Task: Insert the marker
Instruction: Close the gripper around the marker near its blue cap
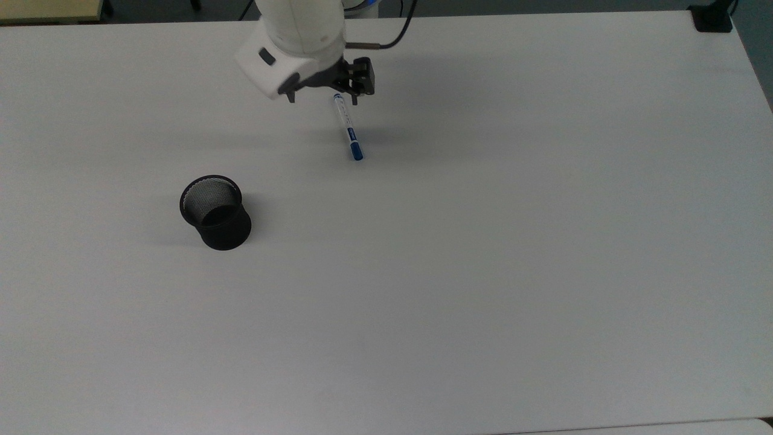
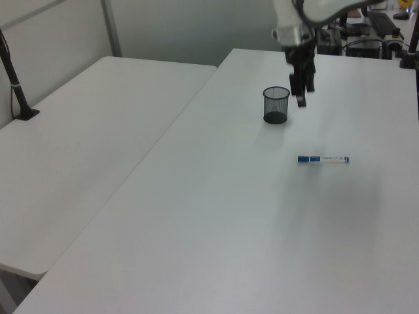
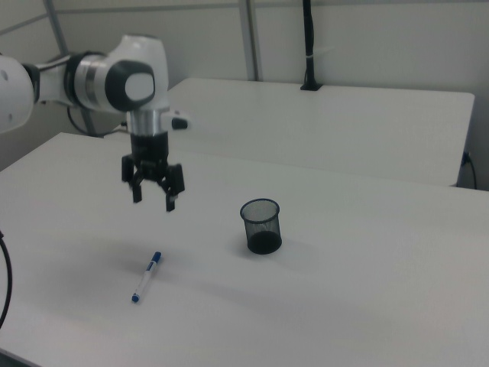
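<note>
Top view: wide white table (image 1: pixel 483 272), plain and matte, with a strip of darker floor beyond its far edge and a black clamp (image 1: pixel 712 18) at the top view's upper right corner. Black mesh cup (image 1: pixel 215 211) standing upright well to the lower left of the marker (image 1: pixel 348 127), which lies flat on the tabletop, blue cap toward the cup's side of the table and pointing down the frame. Broad bare surface on all sides of the marker except above, where the gripper (image 1: pixel 323 96) hangs at its upper end – white wrist housing covering most of the fingers.

Left view: same table butted against a second white table (image 2: pixel 85 150), partition walls behind, cluttered desks at the far end. Marker (image 2: pixel 323 159) lying crosswise, well apart from the cup (image 2: pixel 275 104). Gripper (image 2: pixel 302 85) in the air just right of the cup as the left view shows it, arm cut off by the top edge.

Right view: gripper (image 3: pixel 153 197) held above the table, fingers spread apart and holding nothing – marker (image 3: pixel 146 277) on the surface below it, cup (image 3: pixel 261 225) to the right view's right. Black pole (image 3: pixel 308 46) clamped to the far table; arm cut off by the frame's left edge.
</note>
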You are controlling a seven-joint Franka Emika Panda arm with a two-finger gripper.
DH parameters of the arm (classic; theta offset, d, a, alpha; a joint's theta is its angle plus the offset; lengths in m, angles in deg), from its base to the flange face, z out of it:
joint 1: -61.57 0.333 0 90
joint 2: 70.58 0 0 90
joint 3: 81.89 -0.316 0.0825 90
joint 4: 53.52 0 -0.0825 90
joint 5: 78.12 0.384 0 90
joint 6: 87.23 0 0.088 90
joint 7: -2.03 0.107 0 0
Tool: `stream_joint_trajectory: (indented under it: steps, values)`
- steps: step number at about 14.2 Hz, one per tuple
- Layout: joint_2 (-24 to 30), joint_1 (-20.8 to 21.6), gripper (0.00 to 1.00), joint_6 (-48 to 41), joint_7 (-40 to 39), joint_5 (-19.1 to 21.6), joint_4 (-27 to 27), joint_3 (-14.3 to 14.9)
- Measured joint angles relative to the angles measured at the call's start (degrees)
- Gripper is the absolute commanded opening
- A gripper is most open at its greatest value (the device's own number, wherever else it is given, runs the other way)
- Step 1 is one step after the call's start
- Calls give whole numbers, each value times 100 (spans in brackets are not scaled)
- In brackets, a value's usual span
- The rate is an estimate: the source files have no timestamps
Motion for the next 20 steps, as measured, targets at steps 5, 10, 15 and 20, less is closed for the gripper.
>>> stream_joint_trajectory:
  steps: [5,10,15,20]
  values:
    - [-117,321,87,1381,-86,-12,1218,-129]
    - [-113,322,58,2118,-444,-13,1834,-128]
    - [-116,322,46,2183,-659,-13,1916,-128]
    - [-259,324,36,2440,-684,-13,1934,-138]
